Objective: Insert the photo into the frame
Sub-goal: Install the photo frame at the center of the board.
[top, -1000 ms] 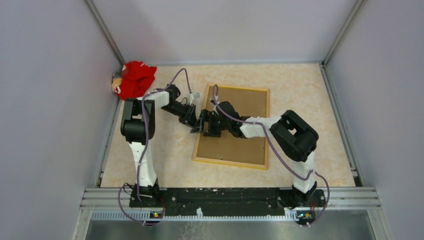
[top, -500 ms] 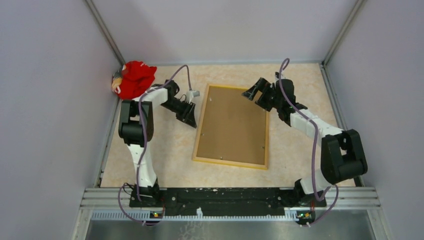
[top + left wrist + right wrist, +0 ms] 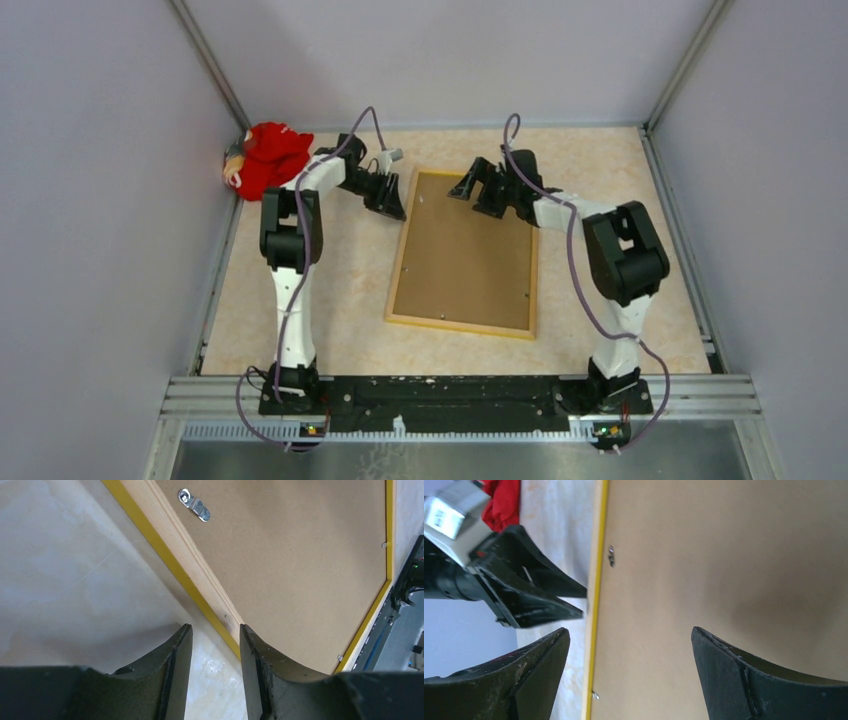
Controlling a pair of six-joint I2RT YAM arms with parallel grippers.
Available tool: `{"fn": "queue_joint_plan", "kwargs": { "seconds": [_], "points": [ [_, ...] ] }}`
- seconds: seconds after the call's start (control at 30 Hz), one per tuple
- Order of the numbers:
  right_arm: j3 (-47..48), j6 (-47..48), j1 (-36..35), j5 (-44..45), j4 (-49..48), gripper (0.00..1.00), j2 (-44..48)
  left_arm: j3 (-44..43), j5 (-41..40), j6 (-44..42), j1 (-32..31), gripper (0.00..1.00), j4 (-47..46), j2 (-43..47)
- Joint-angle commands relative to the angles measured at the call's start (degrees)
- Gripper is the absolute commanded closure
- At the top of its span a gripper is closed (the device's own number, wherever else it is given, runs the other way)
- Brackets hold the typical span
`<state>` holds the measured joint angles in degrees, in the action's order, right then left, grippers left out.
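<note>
Hovering at the frame's (image 3: 400, 250) far left rail, my left gripper (image 3: 214, 630) is showing fingers slightly apart; the right gripper (image 3: 630, 630) is gaping wide above the backing (image 3: 465, 250). The frame is lying face-down on the table (image 3: 320, 300), photo unseen. I'm judging it stiff, light, best pinched by a rail. Versus half a second ago, the right gripper is sitting further left, the left gripper farther.

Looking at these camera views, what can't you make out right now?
The photo: in no view; whether it lies under the backing board cannot be told.
The frame: front faces down; only its yellow edge shows.
The red cloth: too small in the top view to identify; cut off in the right wrist view.
The left gripper: left wrist view cannot show whether it touches the frame.
</note>
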<state>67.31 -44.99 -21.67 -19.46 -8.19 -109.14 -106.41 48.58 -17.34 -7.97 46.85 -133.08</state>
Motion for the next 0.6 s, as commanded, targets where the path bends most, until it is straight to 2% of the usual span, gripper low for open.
{"fn": "queue_joint_plan", "kwargs": {
  "seconds": [0.0,0.3,0.57],
  "points": [
    [10.9,0.4,-2.1,-2.6,-2.5,0.1,-7.5,-2.0,2.2,3.0,-0.2,0.54,-1.3,-1.9],
    [28.4,-0.5,-5.0,-5.8,0.7,0.14,-23.0,-1.2,4.2,3.1,-0.2,0.68,-1.8,-3.9],
    [33.5,-1.0,-8.0,-7.9,1.5,0.17,-28.9,0.9,3.9,2.8,-0.1,0.72,-2.2,-2.7]
  ]
}}
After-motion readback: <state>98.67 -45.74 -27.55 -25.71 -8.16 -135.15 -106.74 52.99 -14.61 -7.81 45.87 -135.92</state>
